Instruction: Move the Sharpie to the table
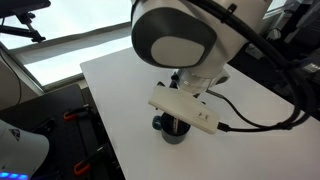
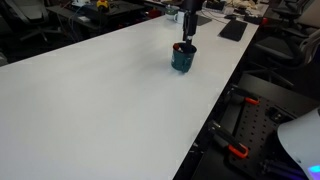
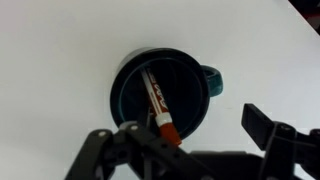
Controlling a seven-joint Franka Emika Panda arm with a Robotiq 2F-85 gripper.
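Observation:
In the wrist view the Sharpie [image 3: 157,101], white-labelled with a red end, lies slanted inside the dark teal mug [image 3: 190,75], red end toward the rim nearest me. My gripper [image 3: 195,128] is open just above the mug, with one finger beside the Sharpie's red end and the other outside the mug over the white table [image 3: 60,50]. It holds nothing. In both exterior views the gripper [image 2: 187,28] hangs over the mug [image 2: 184,58] [image 1: 172,129], and the wrist hides the fingers in one exterior view.
The mug stands in from the table's edge [image 1: 105,130] [image 2: 215,110]. Dark equipment with red clamps [image 2: 240,150] sits beside the table. A cable [image 1: 250,122] runs from the wrist camera mount [image 1: 185,108]. Desks and clutter [image 2: 100,8] lie beyond the far edge.

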